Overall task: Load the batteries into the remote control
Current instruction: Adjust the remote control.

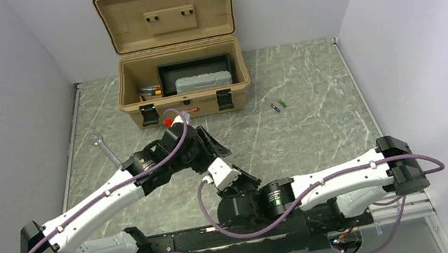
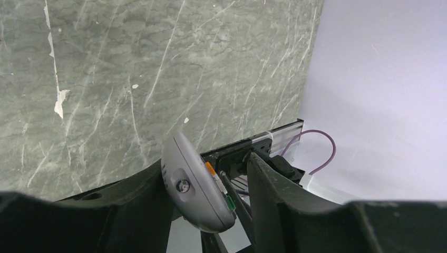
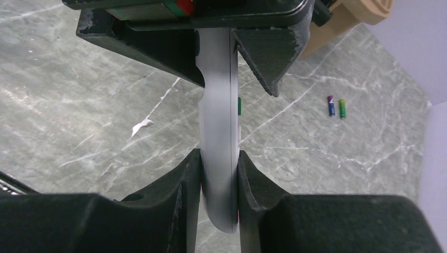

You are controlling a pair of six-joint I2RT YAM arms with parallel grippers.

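Observation:
The white remote control (image 1: 220,169) is held in the air between the two arms, above the table's near middle. My right gripper (image 3: 219,155) is shut on its lower end, a finger pressed on each flat side. My left gripper (image 2: 208,161) straddles the remote's (image 2: 192,184) upper end. One finger lies against its back, and a gap shows between the button side and the other finger (image 2: 263,184). The batteries (image 1: 280,105), one purple (image 3: 330,105) and one green (image 3: 342,108), lie side by side on the table to the far right of both grippers.
An open tan toolbox (image 1: 180,82) stands at the back with a black tray and a grey case inside. A silver wrench (image 1: 105,149) lies behind my left arm. White walls close in both sides of the marbled table (image 1: 319,130).

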